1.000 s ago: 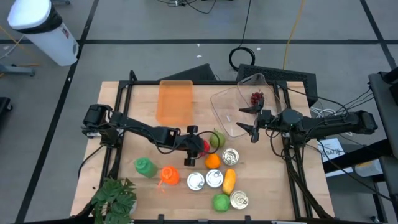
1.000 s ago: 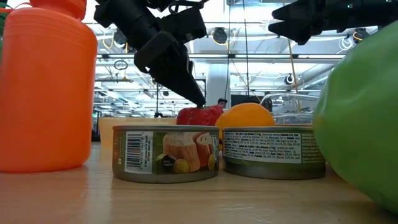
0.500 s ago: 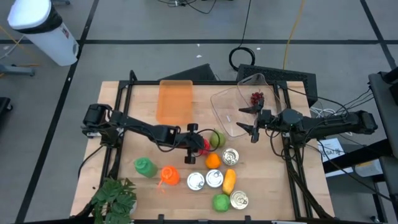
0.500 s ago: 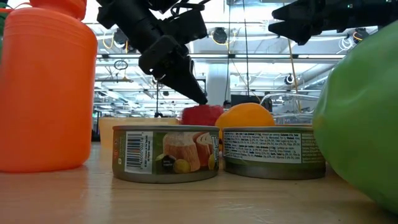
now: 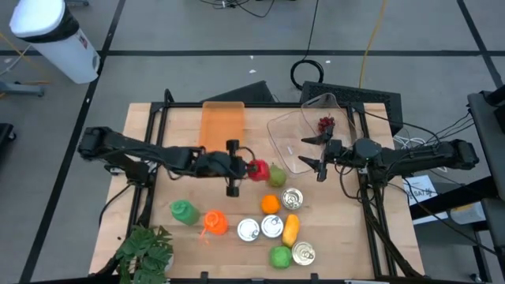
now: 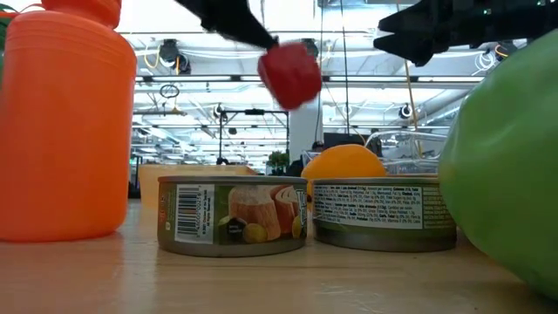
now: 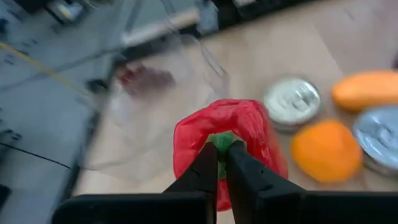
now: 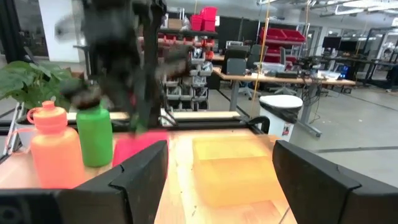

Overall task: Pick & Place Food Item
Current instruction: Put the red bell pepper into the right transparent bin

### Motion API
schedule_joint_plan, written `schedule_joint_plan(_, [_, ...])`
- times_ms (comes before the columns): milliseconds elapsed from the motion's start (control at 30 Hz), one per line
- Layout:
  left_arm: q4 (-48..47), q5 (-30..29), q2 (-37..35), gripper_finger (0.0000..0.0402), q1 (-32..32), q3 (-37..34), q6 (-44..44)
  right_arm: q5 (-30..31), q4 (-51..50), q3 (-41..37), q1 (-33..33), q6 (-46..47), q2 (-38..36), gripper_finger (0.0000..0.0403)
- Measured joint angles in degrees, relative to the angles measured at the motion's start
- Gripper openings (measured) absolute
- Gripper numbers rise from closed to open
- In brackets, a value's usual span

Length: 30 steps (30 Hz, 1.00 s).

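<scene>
A red bell pepper (image 5: 258,169) with a green stem hangs above the middle of the table, with my left gripper (image 5: 245,167) shut on it. In the low view the pepper (image 6: 290,71) hangs high over the cans. In the left wrist view the pepper (image 7: 231,127) sits just past my fingertips. My right gripper (image 5: 319,155) stands open in the air over the near edge of a clear plastic container (image 5: 293,139). It has nothing between its fingers (image 8: 142,177). My left gripper pinches the pepper's green stem (image 7: 222,140) between its two fingertips (image 7: 205,167). The fingers come from the table's left, slanting a little downward. The pepper is lifted clear of the table and hangs off the fingertips, stem end toward the gripper.
Below the pepper lie a green fruit (image 5: 277,175), an orange (image 5: 270,203), several cans (image 5: 293,198), a yellow fruit (image 5: 291,229) and a lime (image 5: 280,256). An orange tray (image 5: 222,130) lies at the back. Green (image 5: 184,211) and orange (image 5: 215,223) bottles and a plant (image 5: 146,252) stand near left.
My left gripper has risen and drawn back a little toward the table's left and far side, with the pepper in its fingertips. The pepper, which sat behind the cans on the table, is now lifted clear, high above them.
</scene>
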Motion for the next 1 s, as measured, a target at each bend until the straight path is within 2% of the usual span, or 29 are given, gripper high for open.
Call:
schedule_joint_plan(100, [0.56, -0.43, -2.52, 0.0016, 1.34, 0.0, 1.18, -0.21, 3.83, 0.02, 0.81, 0.19, 4.06, 0.0288])
schedule_joint_plan(267, [1.48, -0.13, -3.1, 0.0016, 3.58, -0.01, 1.88, -3.11, 12.81, 0.18, 2.16, -0.01, 13.63, 0.0342])
schedule_joint_plan(433, [1.88, 3.04, -2.55, 0.0017, 5.2, -0.06, 2.12, -2.73, 13.96, 3.76, 1.98, -3.07, 22.23, 0.0374])
schedule_joint_plan(667, [2.79, 6.0, -2.59, 0.0009, 4.89, -0.07, 2.05, -2.95, 14.03, 11.23, 0.92, -7.02, 31.34, 0.0374])
schedule_joint_plan(900, [3.28, 7.9, -2.6, 0.0003, 3.44, -0.07, 4.29, -3.18, 13.82, 15.26, -0.27, -1.86, 37.02, 0.0377])
schedule_joint_plan(1000, [3.19, 7.69, -2.58, 0.0006, 3.38, -0.07, 4.59, -5.32, 14.02, 15.82, -0.27, -1.98, 38.69, 0.0377])
